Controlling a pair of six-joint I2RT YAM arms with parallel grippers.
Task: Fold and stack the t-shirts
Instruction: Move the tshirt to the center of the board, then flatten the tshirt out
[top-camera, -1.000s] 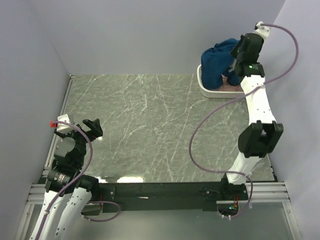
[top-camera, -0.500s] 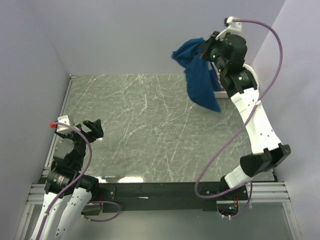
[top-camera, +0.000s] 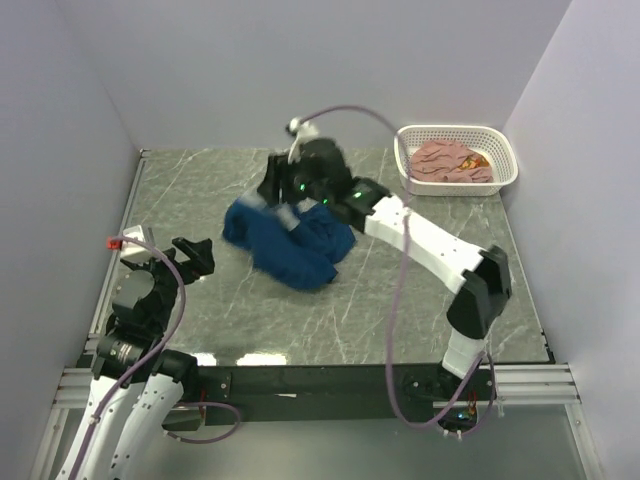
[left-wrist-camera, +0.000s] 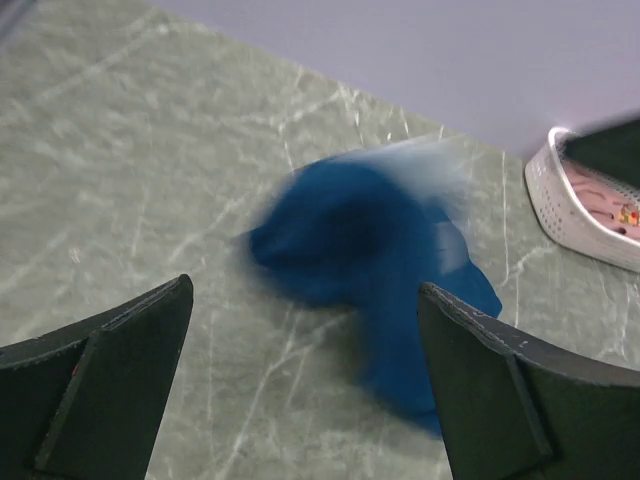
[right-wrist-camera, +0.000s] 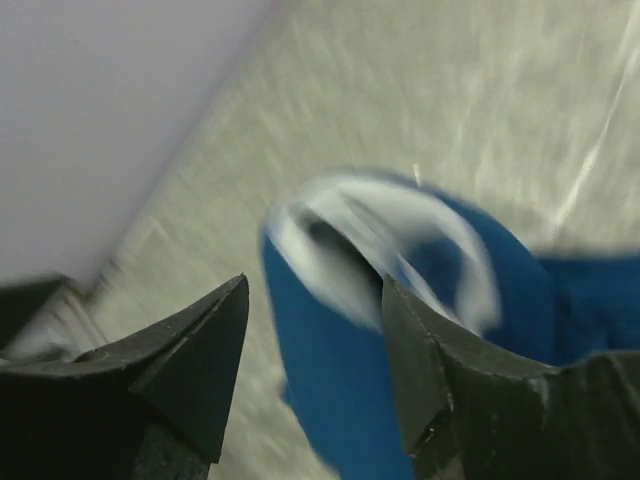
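The navy blue t-shirt (top-camera: 295, 250) lies crumpled in a heap on the middle of the marble table, blurred by motion in both wrist views (left-wrist-camera: 350, 240) (right-wrist-camera: 330, 400). My right gripper (top-camera: 275, 190) hangs just over the heap's far left part. Its jaws stand apart (right-wrist-camera: 315, 300), and the cloth shows below and beyond them. The dusty pink t-shirt (top-camera: 445, 160) lies bunched in the white basket (top-camera: 505, 150) at the back right. My left gripper (top-camera: 190, 255) is open near the table's left edge, facing the navy heap (left-wrist-camera: 305, 290), with nothing between its fingers.
The white perforated basket (left-wrist-camera: 570, 215) stands against the back wall at the right corner. Grey walls close in the table at the back and both sides. The right arm stretches diagonally across the table's right half, its purple cable arching above.
My right arm swung the navy t-shirt out of the basket, leftward and down onto the middle of the table. Its jaws have parted. The left arm has stayed still.
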